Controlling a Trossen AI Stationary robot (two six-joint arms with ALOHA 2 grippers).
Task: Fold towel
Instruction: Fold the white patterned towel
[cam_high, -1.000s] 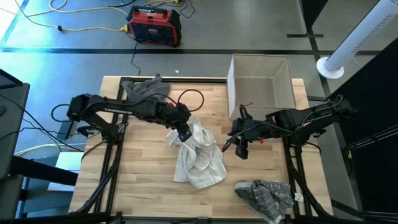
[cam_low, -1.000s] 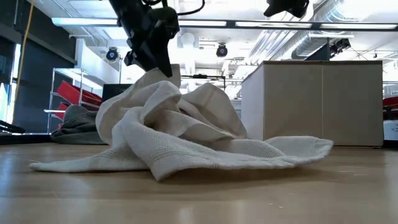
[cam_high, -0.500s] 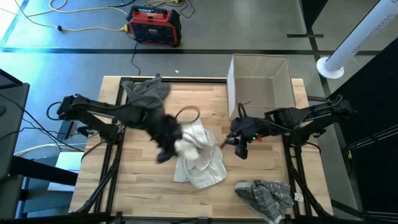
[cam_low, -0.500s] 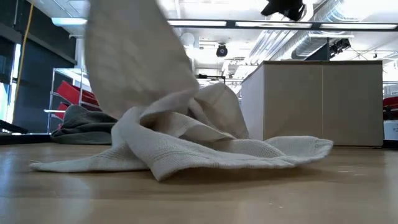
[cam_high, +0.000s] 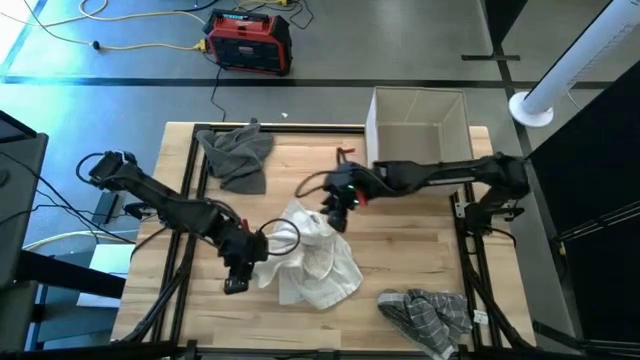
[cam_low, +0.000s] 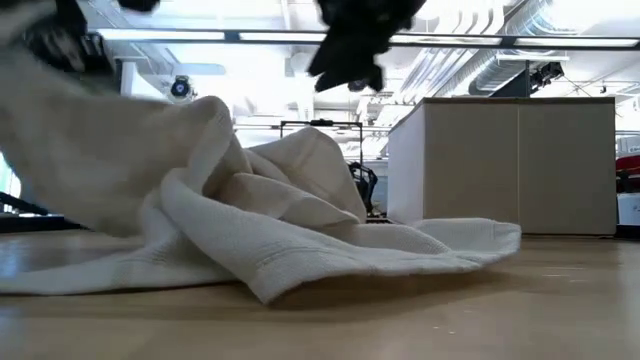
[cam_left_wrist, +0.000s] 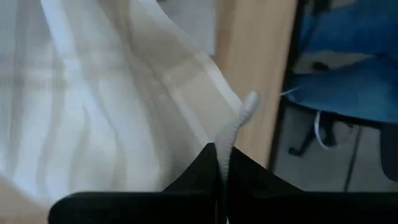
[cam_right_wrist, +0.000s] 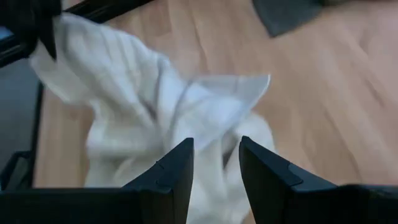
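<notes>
In your low view the left gripper (cam_low: 70, 45) is a blur cut by the frame's edge. The white towel (cam_low: 250, 235) hides the table's far side there, and its left end runs out of frame.

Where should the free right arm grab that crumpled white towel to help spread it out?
Probably the loose corner of the white towel that sticks up from the heap, coming down from above. It is a thin, free edge, unlike the bunched middle. The right tool hangs open just over it, while the left tool already pinches the opposite edge.
</notes>
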